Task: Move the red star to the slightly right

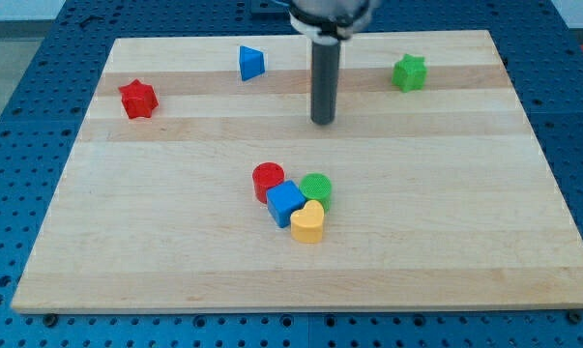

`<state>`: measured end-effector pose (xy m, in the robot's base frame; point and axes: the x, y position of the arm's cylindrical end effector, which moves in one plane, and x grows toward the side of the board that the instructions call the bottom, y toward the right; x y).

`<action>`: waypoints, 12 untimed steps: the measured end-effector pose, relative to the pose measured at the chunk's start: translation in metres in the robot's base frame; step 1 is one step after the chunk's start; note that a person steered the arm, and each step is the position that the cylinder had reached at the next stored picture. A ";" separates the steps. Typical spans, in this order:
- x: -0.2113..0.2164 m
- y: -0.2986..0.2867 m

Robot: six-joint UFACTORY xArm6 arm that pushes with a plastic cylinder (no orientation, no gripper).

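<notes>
The red star [136, 99] lies near the view's left edge of the wooden board [175, 261], in its upper part. My tip [322, 121] is the lower end of the dark rod that comes down from the view's top centre. It stands far to the right of the red star and slightly lower in the view, touching no block.
A blue triangular block [251, 63] lies at the view's top, between star and rod. A green star [408, 72] lies at the upper right. A cluster sits mid-board: red cylinder [268, 180], blue cube [285, 202], green cylinder [316, 188], yellow heart [308, 221].
</notes>
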<state>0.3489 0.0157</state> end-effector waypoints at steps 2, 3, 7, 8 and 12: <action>-0.023 -0.102; -0.022 -0.140; -0.078 -0.260; -0.059 -0.302; 0.026 -0.233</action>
